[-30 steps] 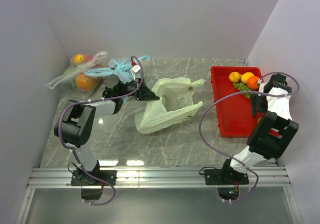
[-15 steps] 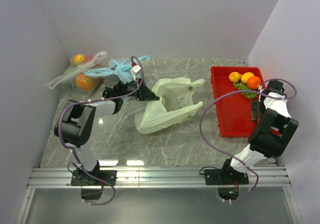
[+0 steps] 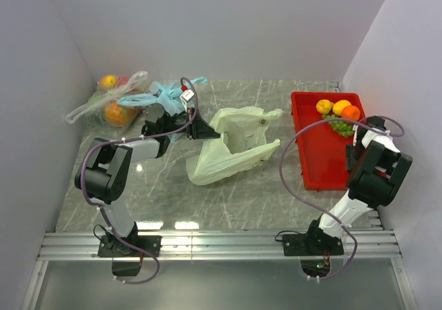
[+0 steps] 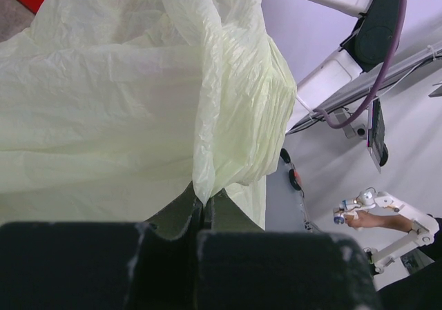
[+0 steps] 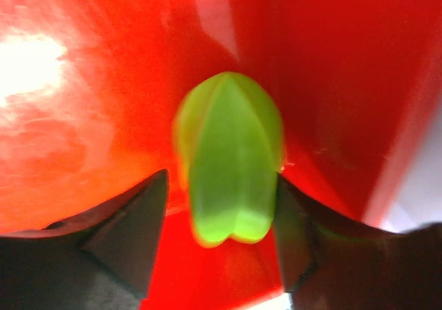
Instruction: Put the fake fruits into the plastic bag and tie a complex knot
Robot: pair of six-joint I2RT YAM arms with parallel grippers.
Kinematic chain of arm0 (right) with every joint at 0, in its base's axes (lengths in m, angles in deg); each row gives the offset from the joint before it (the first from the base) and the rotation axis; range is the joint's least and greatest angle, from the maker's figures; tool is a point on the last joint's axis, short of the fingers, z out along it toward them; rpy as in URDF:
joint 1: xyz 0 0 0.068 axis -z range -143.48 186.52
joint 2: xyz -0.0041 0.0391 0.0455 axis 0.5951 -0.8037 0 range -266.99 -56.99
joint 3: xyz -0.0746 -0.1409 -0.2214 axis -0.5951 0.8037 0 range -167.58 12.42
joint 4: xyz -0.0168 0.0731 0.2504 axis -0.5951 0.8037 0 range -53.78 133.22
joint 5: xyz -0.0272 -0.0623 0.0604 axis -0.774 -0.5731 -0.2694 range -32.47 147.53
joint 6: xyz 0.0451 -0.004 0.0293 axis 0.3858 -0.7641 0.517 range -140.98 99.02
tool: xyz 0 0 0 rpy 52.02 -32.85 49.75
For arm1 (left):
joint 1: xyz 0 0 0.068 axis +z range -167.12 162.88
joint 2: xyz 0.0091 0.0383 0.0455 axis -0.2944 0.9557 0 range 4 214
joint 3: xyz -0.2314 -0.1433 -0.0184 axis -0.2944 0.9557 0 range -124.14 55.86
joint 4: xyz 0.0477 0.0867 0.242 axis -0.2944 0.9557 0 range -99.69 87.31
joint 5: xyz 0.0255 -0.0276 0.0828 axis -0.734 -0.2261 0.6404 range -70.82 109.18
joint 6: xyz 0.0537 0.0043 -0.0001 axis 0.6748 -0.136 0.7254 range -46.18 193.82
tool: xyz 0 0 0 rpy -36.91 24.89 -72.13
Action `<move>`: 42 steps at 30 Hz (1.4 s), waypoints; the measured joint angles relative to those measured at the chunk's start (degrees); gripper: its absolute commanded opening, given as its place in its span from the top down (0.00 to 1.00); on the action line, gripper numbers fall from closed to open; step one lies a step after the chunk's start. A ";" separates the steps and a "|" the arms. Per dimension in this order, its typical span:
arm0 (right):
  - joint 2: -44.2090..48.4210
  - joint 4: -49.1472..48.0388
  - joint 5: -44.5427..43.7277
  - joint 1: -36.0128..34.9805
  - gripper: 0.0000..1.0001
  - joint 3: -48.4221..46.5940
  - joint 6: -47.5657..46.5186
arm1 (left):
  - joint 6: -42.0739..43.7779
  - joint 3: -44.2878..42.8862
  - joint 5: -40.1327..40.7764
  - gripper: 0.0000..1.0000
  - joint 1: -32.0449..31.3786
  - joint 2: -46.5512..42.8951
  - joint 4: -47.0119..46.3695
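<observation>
My right gripper (image 5: 221, 179) sits low in the red tray (image 3: 318, 165), by its right wall. Its two dark fingers (image 5: 135, 230) stand apart on either side of a green ribbed fruit (image 5: 229, 151) lying on the tray floor. The wrist picture is blurred, so I cannot tell whether the pads are pressing the fruit or only flanking it.

At the far end of the same tray I see the rest of the fake fruits bunched together. There are two yellow-orange round ones (image 3: 324, 106) side by side, with the bright orange ball (image 3: 351, 112) just right of them. The green grape bunch (image 3: 337, 124) lies on their near side.

My left gripper (image 4: 202, 210) is well to the left of the tray. It is clamped tight on a fold at the rim of the plastic bag (image 3: 235, 148), and thin pale green film rises from between its fingertips. The bag lies crumpled on the marble table (image 3: 173, 199) between that gripper and the tray. Its mouth gapes toward the tray, and none of the fruits are inside it.

Further left of the tray, at the table's far corner, a light blue bag (image 3: 162, 92) rests beside a clear bag of wrapped fruit (image 3: 110, 104).
</observation>
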 measured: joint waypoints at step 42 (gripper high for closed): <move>30.45 -20.57 42.21 -56.94 1.00 4.81 12.04 | -21.75 -3.43 2.08 1.00 0.00 7.06 -12.52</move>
